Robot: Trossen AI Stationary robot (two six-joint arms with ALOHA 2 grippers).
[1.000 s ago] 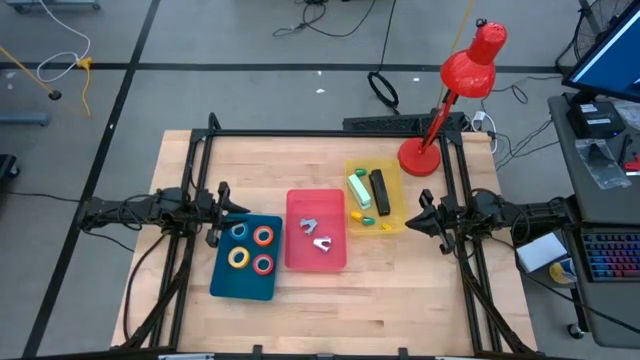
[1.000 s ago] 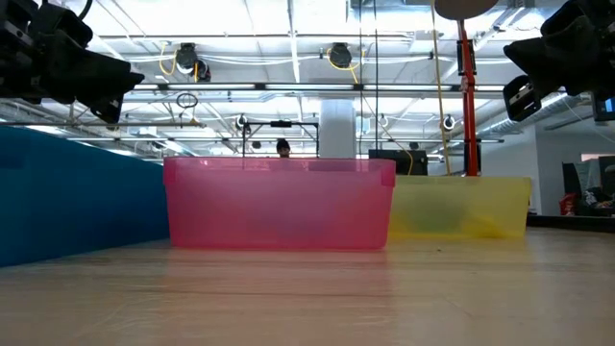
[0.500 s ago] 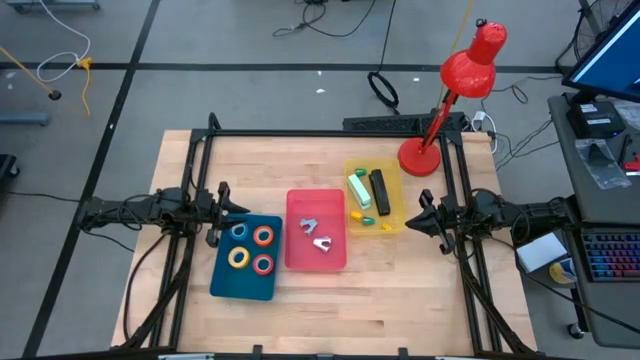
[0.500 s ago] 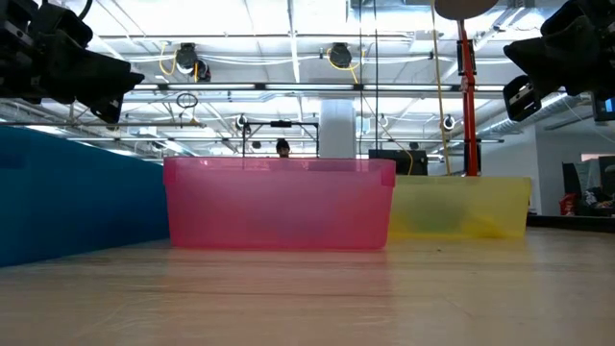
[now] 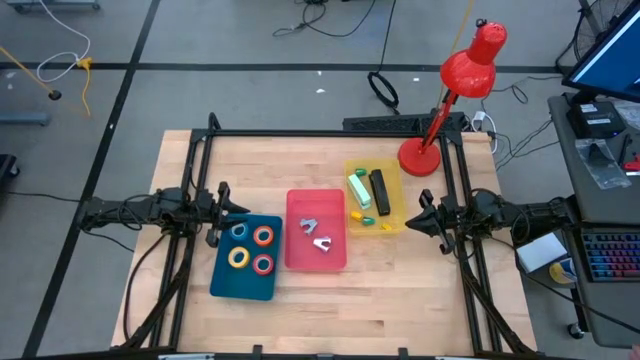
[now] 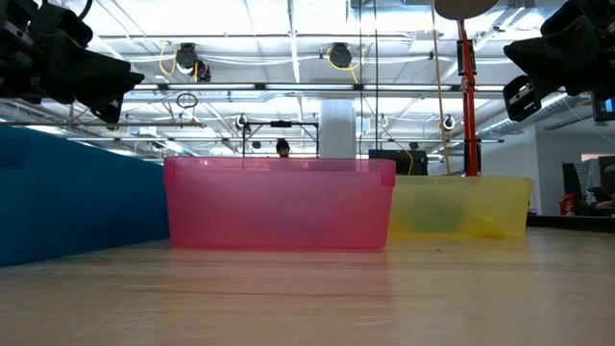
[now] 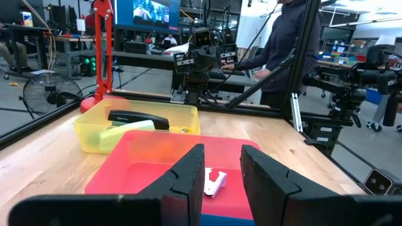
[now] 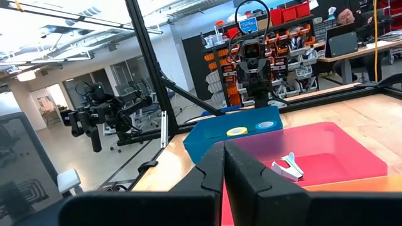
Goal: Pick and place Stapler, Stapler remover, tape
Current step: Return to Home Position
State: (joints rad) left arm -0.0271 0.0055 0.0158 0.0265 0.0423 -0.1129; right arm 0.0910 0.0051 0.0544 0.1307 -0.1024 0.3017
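Above the table [image 5: 330,300], left gripper [image 7: 223,152] hangs slightly parted, right gripper [image 8: 224,148] pressed together, both empty.

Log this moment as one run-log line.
left gripper: open, table left side | right gripper: shut, right side | tape: four rolls, blue tray | staple removers: two, pink tray | staplers: two, yellow tray
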